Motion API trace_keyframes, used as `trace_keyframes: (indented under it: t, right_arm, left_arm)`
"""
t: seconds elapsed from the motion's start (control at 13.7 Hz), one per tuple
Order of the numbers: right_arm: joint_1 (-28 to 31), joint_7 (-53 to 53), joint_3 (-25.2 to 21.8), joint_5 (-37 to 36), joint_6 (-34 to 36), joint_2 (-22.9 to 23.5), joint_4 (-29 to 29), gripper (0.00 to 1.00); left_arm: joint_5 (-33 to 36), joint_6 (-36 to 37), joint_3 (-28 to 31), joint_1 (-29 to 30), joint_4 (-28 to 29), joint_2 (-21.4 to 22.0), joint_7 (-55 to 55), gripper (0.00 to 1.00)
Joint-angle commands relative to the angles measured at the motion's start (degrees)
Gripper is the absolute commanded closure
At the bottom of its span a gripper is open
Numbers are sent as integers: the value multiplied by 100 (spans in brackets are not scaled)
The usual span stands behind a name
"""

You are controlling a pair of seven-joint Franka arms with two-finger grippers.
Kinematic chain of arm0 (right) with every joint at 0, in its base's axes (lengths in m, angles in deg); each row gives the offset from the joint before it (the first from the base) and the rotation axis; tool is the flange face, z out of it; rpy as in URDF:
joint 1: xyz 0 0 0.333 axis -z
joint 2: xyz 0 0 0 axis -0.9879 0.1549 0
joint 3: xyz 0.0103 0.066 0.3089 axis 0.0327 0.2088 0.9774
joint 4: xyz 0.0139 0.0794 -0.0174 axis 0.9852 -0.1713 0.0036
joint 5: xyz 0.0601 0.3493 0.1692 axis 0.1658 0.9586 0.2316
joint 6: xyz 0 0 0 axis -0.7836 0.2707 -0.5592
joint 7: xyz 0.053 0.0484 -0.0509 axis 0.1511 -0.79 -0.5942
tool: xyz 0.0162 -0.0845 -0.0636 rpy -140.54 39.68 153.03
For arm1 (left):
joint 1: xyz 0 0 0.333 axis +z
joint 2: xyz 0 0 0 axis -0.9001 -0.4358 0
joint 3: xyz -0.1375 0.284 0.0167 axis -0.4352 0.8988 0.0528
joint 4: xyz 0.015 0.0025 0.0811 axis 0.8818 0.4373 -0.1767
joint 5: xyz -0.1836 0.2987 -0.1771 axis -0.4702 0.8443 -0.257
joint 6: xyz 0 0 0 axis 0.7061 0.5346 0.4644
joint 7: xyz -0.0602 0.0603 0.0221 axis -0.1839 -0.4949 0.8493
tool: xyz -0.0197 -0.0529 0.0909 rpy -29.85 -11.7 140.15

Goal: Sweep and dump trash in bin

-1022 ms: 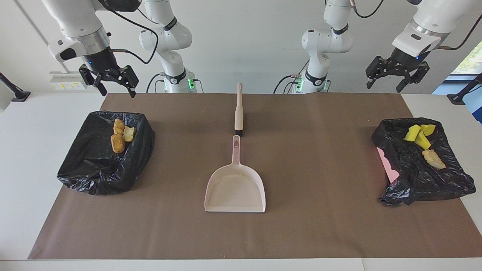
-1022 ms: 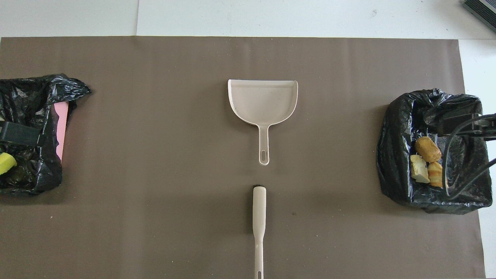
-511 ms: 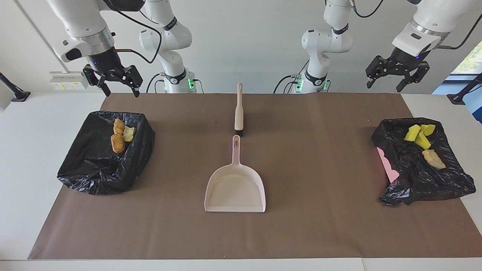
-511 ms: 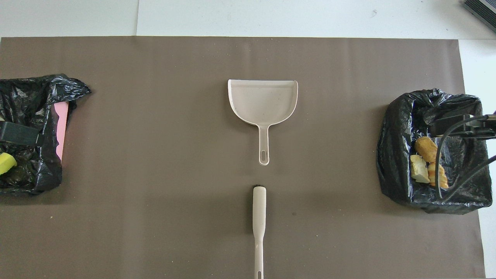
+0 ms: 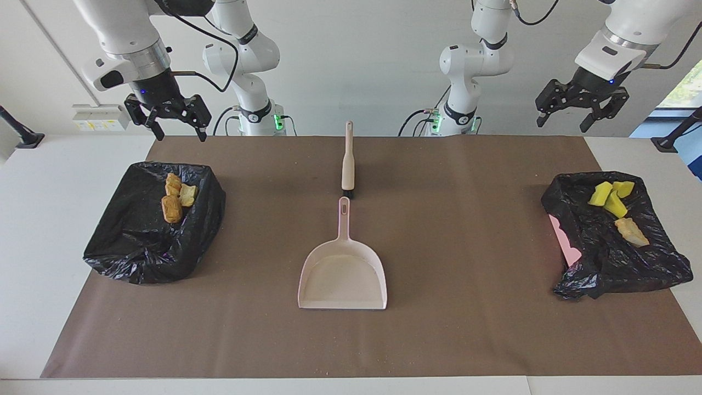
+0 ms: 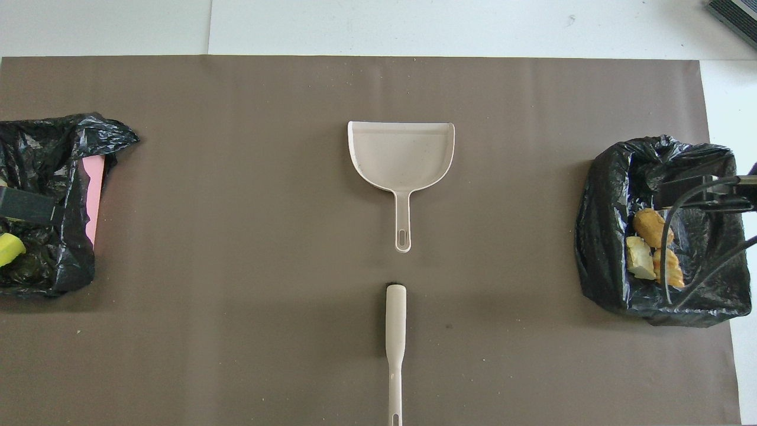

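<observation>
Right gripper has drifted a little toward the middle above its bin; left gripper has barely moved; both hang released, holding nothing. Nearest the robots lies the brush, then the dustpan, empty on the desk. Trash: pastry pieces sit in that bin, yellow chunks in the other bin. Judged finished: retreat straight up, clear of the liners.
</observation>
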Motion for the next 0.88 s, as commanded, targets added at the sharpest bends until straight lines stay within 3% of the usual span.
trace_keyframes:
  t: [0.0, 0.8]
  right_arm:
    - [26, -103, 1, 44, 2, -40, -46, 0]
    - [-97, -111, -52, 44, 2, -57, -37, 0]
  left_arm:
    - [45, 127, -32, 29, -110, -11, -1, 0]
    - [203, 373, 29, 3, -286, -46, -511, 0]
